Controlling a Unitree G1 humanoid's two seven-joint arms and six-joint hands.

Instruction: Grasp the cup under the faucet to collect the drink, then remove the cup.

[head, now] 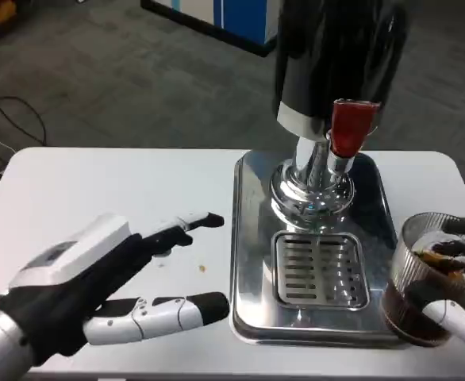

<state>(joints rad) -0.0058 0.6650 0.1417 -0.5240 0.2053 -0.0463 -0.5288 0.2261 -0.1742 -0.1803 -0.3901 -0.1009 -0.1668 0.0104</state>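
Note:
A clear ribbed cup (pixel 428 278) with dark drink in its lower part is held in the air by the right edge of the steel drip tray (pixel 250 238). My right hand (pixel 459 298) grips it, fingers wrapped round its far and near sides. The dispenser's black body (pixel 336 55) rises at the back, its red tap handle (pixel 350 127) above the slotted grate (pixel 320 270). The cup is to the right of the grate, away from the tap. My left hand (pixel 97 286) hovers over the table left of the tray, fingers spread and holding nothing.
The white table (pixel 121 190) extends left of the tray, with a small brown speck (pixel 202 268) near my left fingertips. Beyond the table's far edge lies grey carpet with a black cable (pixel 14 111) at left.

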